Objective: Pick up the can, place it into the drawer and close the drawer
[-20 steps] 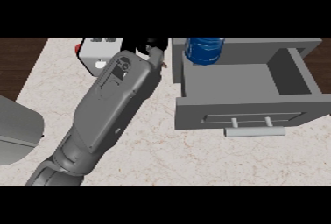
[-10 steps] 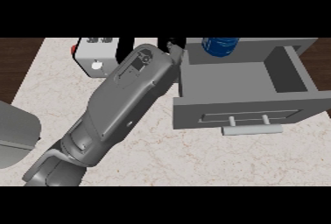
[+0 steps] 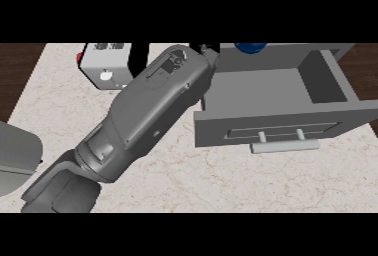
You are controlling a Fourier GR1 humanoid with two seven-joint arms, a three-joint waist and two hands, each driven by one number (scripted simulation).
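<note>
Marbled counter top (image 3: 244,175) lies bare along the near edge and below the open grey drawer (image 3: 273,95), whose front panel and handle (image 3: 284,146) face the viewer, dark flooring showing past the counter's left and right edges. One grey forearm (image 3: 140,120) crosses diagonally from the lower left to the drawer's far left corner, beside a white appliance (image 3: 111,67); its black hand (image 3: 203,50) is mostly hidden (finger state cannot be told). Only the blue can's bottom end shows, at the drawer's far wall near the top edge.

Your blue can (image 3: 250,47) shows only partly at the top edge, just right of the fingers (image 3: 204,49). The grey drawer (image 3: 277,116) stands open below and right of them, handle facing you.
</note>
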